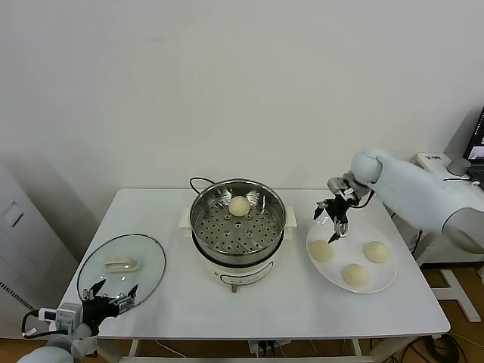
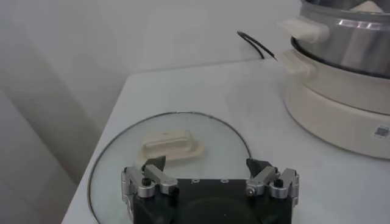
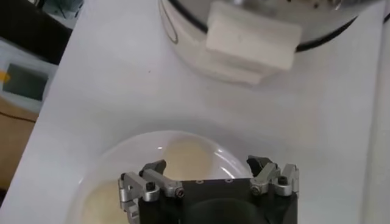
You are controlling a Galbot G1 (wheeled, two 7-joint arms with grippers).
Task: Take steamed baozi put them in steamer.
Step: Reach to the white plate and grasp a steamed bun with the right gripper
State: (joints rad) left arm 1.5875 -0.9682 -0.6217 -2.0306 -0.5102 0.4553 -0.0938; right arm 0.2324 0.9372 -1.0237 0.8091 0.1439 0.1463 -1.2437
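**Head view: one bun in the steamer, three on the plate**

Head view first: I see one baozi point(image 1: 239, 206) lying in the steamer point(image 1: 238, 227), toward the far side of its perforated floor. The steamer stands mid-surface on its cream pot body, a black cord point(image 1: 198, 181) looping out behind it. Three more baozi lie on the plate point(image 1: 352, 255) to the steamer's right: one at the left edge point(image 1: 322, 250), one at the near side point(image 1: 355, 274), one at the right point(image 1: 376, 252).

My right claw point(image 1: 337, 228) hangs over the plate's far-left part, just above the left-edge bun, fingers spread and pointing down, gripping nothing. In the right wrist view that claw point(image 3: 207, 173) shows its fingers wide apart above a pale bun point(image 3: 186, 157) on the plate, with the steamer's side handle point(image 3: 253, 35) beyond.

The glass lid point(image 1: 122, 268) lies flat at the surface's point(image 1: 249, 306) left end, white handle up. My left claw point(image 1: 112, 291) sits parked at the near left corner, over the lid's near edge, fingers spread and empty; the left wrist view shows the same claw point(image 2: 207, 176) over the lid point(image 2: 170, 152).
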